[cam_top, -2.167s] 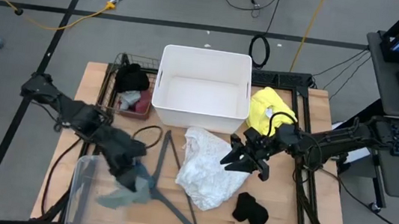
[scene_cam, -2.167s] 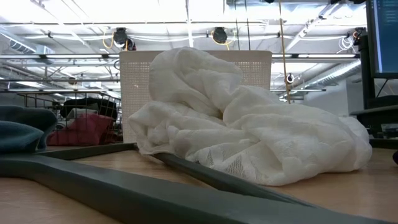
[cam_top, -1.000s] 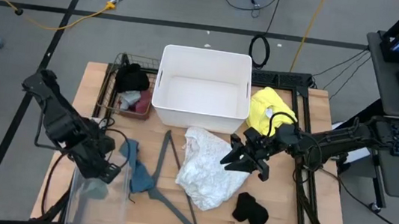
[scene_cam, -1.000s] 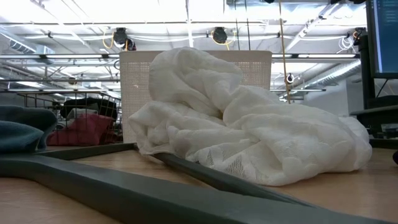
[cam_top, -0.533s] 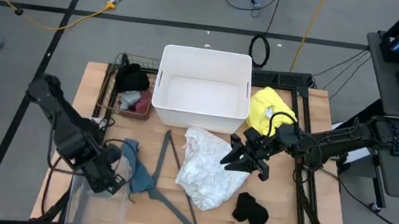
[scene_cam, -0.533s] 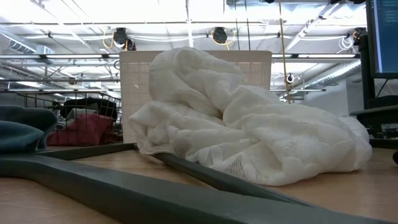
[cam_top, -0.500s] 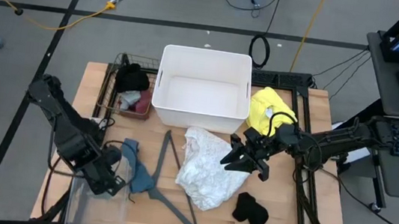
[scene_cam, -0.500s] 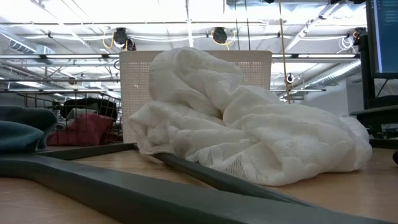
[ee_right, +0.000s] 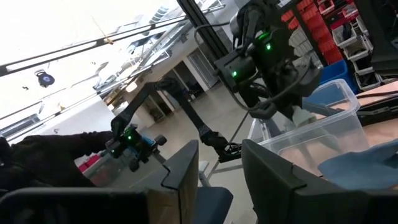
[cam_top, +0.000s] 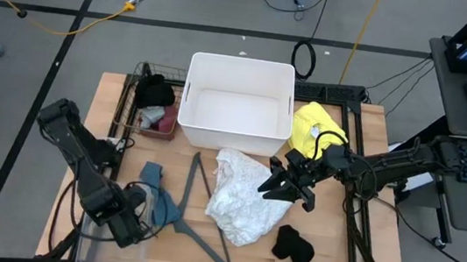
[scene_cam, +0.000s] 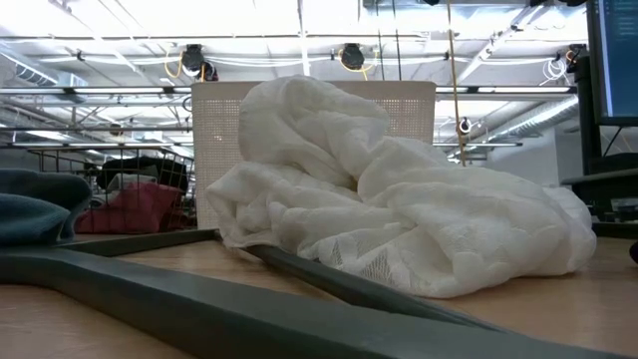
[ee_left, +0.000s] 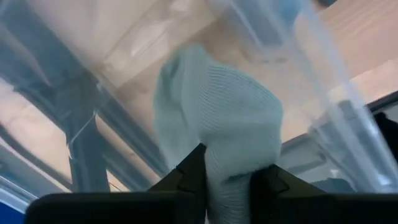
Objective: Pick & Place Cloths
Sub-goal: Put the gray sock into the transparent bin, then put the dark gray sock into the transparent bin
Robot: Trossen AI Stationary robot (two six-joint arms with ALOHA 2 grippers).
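Left gripper: the left gripper [cam_top: 127,225] hangs over the clear plastic bin [cam_top: 91,236] at the table's near left corner, its fingers [ee_left: 186,177] starting to open, with a light grey cloth [ee_left: 230,134] still between them that droops into the bin.
Right gripper: the right gripper [cam_top: 276,186] waits at the right edge of the lacy white cloth [cam_top: 239,195], its fingers [ee_right: 186,168] parted with nothing between them.
Teal cloth: the teal cloth [cam_top: 158,197] lies on the wooden table [cam_top: 353,242], draped over the left leg of the grey plastic hanger [cam_top: 206,214], just beside the clear bin.
Yellow cloth: the yellow cloth [cam_top: 315,127] rests right of the white bin [cam_top: 239,101].
Black cloth: one black cloth [cam_top: 293,246] lies near the front right; another dark one [cam_top: 155,91] sits with the maroon cloth [cam_top: 164,121] in the wire basket [cam_top: 138,76] left of the white bin.
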